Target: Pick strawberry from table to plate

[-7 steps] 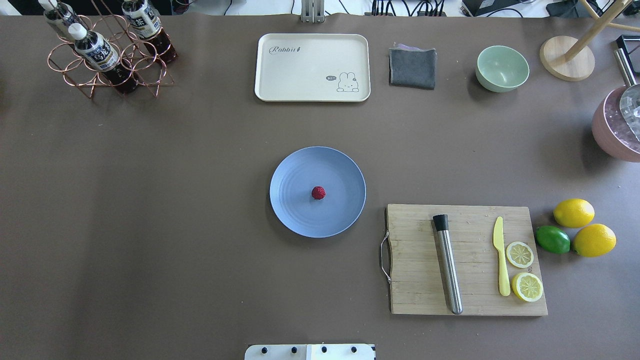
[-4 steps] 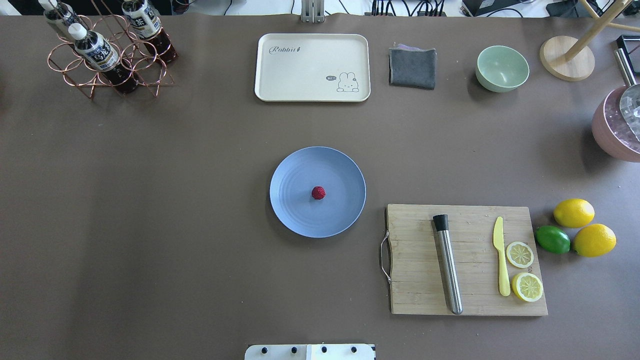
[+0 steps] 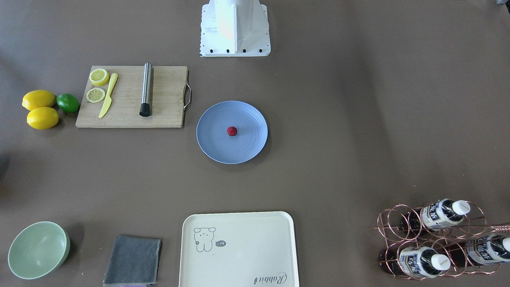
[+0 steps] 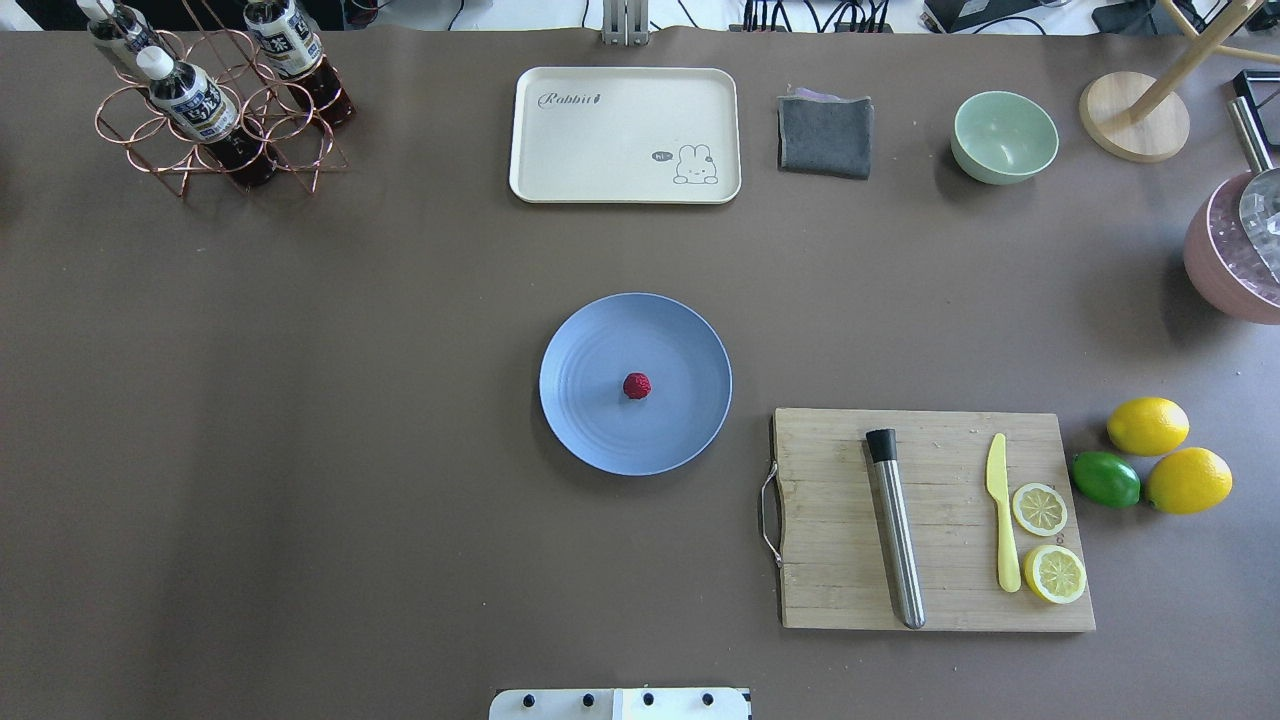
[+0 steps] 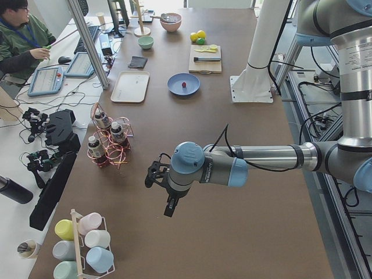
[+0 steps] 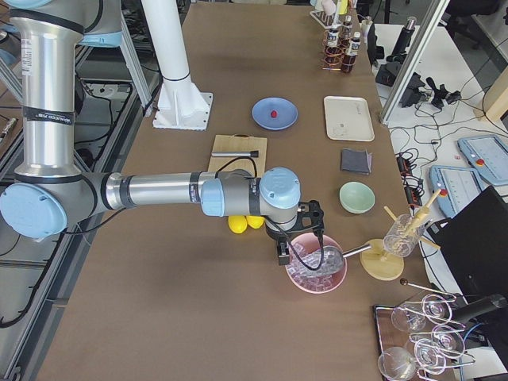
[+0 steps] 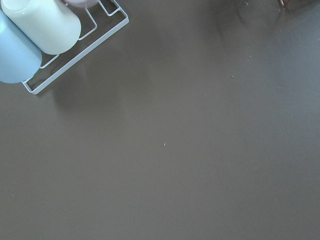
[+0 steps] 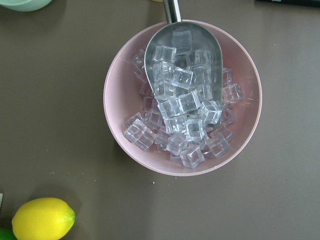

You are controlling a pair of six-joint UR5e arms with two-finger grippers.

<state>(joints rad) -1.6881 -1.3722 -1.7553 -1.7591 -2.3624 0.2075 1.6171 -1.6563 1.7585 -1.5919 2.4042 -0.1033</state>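
The small dark-red strawberry [image 4: 637,385] [image 3: 232,130] lies near the middle of the round blue plate [image 4: 680,340] [image 3: 249,115], which sits at the centre of the brown table [image 4: 300,400]. Neither arm appears in the overhead or front-facing views. In the left side view, my left gripper [image 5: 169,204] hangs over the table's near end, far from the plate [image 5: 174,88]. In the right side view, my right gripper [image 6: 283,252] hovers over a pink bowl of ice [image 6: 316,275]. Both grippers are open.
A wooden cutting board [image 4: 830,520] with a steel muddler [image 4: 897,535], yellow knife and lemon slices lies right of the plate, with lemons [image 4: 1148,425] and a lime beyond it. At the back stand a cream tray [image 4: 625,110], grey cloth, green bowl [image 4: 1004,136] and bottle rack [image 4: 215,100].
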